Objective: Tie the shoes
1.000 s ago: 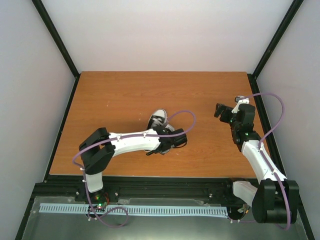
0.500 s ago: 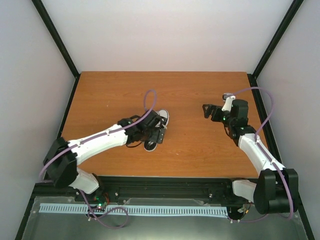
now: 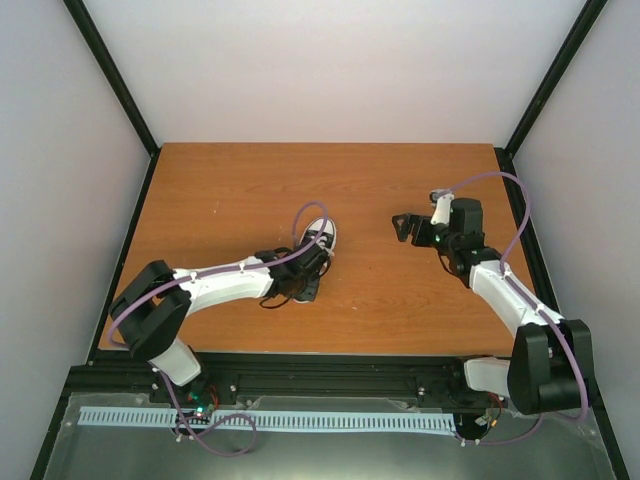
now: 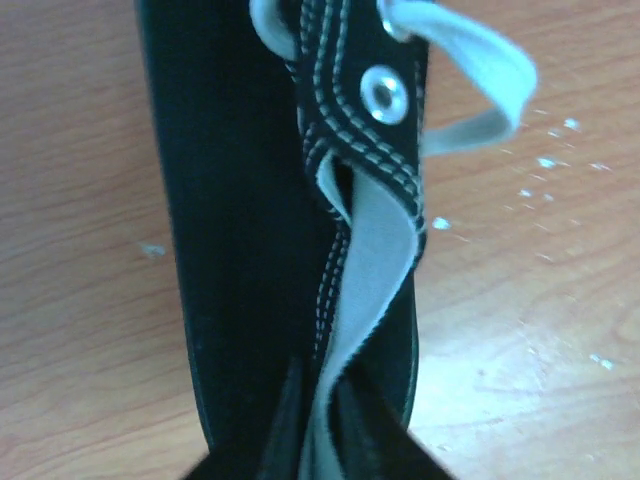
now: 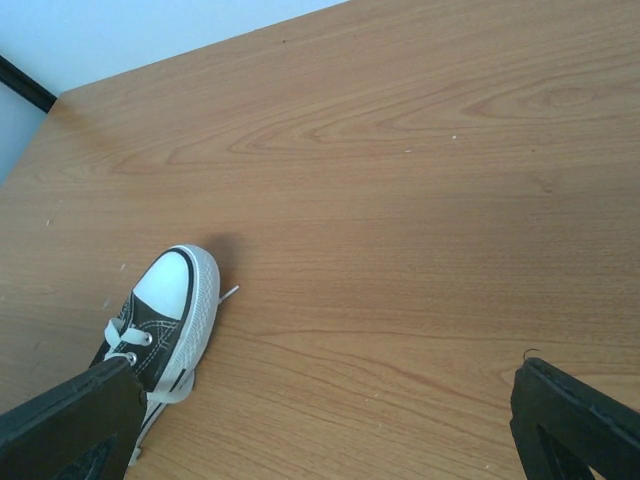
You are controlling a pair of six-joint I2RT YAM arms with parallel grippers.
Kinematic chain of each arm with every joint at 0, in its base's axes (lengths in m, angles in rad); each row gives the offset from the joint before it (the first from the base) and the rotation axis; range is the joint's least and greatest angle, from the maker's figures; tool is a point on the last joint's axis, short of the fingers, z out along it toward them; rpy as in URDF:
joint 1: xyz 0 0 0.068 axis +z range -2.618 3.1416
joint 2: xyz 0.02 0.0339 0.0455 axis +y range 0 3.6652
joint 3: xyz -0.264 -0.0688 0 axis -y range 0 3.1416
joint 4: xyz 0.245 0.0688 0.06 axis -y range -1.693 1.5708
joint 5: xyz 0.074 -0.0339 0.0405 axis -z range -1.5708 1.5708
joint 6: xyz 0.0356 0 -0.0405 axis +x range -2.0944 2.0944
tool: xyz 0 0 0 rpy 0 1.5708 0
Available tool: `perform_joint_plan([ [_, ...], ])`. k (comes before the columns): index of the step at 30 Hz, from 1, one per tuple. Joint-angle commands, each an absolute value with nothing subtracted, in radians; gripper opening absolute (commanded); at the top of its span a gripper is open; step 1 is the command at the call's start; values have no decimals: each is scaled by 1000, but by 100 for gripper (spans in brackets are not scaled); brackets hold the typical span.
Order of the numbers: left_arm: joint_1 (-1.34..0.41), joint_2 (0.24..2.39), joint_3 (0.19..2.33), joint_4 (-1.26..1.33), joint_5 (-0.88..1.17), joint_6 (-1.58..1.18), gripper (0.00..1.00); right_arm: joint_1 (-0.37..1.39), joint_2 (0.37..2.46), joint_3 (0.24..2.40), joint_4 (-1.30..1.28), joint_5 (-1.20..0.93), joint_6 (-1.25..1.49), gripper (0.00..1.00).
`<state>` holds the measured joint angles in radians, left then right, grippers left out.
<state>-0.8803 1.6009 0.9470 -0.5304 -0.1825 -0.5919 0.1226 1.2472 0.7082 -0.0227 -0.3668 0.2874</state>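
Left hand [image 4: 325,440], pinched on the black canvas sneaker's [image 4: 240,200] collar, could drag it askew; right hand [image 5: 322,425] gapes open.

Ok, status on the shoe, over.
Left gripper jaws shut on shoe's collar. Right gripper jaws open, off the shoe. Shoe untied. Nothing in the way.

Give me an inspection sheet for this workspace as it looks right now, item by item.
Surface: wooden table, a few pale specks.
Job's things: one black sneaker, white toe cap pointing away from the arms; white lace untied.
Clutter: nothing seen.
Hands: left hand at the shoe's heel end, closed on the collar; right hand open, apart from the shoe.
Cables: purple cable looped over each arm.
Surroundings: pale walls, black frame.
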Motion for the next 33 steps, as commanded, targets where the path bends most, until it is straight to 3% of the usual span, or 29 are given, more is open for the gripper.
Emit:
perform_joint_plan([
  [1,-883,1581,943,-586,-379,-631,2,139,1259,741,-26,-368,271,100],
  [6,-884,1427,1039,-737,-633,-580,1,192,1280,760,-11,-419,296,100],
  [10,-884,1329,1146,-751,-710,-373,1,315,1292,777,-7,-421,298,100],
  [15,-887,1332,1275,-742,-651,-177,1,365,1220,731,9,-359,339,100],
  [18,-928,1380,1353,-731,-604,-119,1,365,1157,721,-71,-196,363,100],
  [21,-997,1453,1464,-724,-571,-123,1,364,1091,700,-130,2,393,100],
  [26,-1038,1513,1531,-616,-416,-194,1,364,960,611,-110,103,427,100],
  [33,-1037,1584,1435,-649,-606,-292,1,364,851,525,-84,112,420,100],
])
